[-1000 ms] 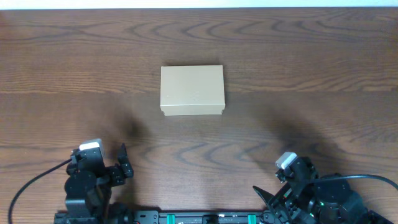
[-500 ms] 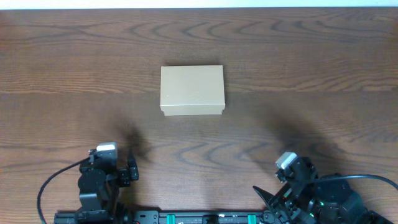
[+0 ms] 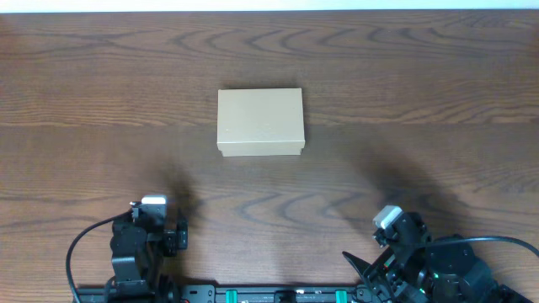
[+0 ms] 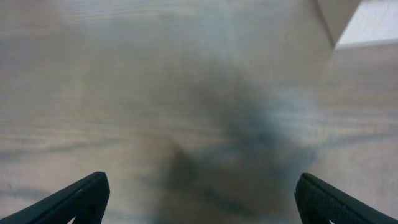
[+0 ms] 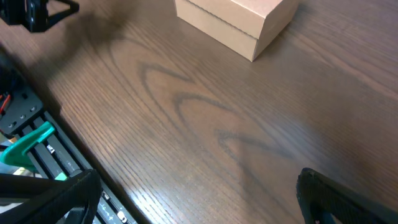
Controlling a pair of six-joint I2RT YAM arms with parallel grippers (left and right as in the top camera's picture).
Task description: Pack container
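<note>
The container (image 3: 260, 122) is a tan cardboard box with its lid shut, standing alone on the brown wood table (image 3: 404, 84) a little behind the middle. It also shows at the top of the right wrist view (image 5: 236, 15). My left gripper (image 3: 173, 237) is open and empty near the front left, well short of the box; its view (image 4: 202, 193) is blurred wood. My right gripper (image 3: 358, 263) is open and empty at the front right, high over bare wood (image 5: 199, 186).
A black rail with green clips (image 3: 278, 295) runs along the table's front edge and shows in the right wrist view (image 5: 28, 146). A black cable (image 3: 80, 244) loops by the left arm. The left gripper shows at the right wrist view's top left (image 5: 37, 12).
My left arm has shifted right and drawn back toward the front edge, its gripper turning. The right arm and the box have not moved.
</note>
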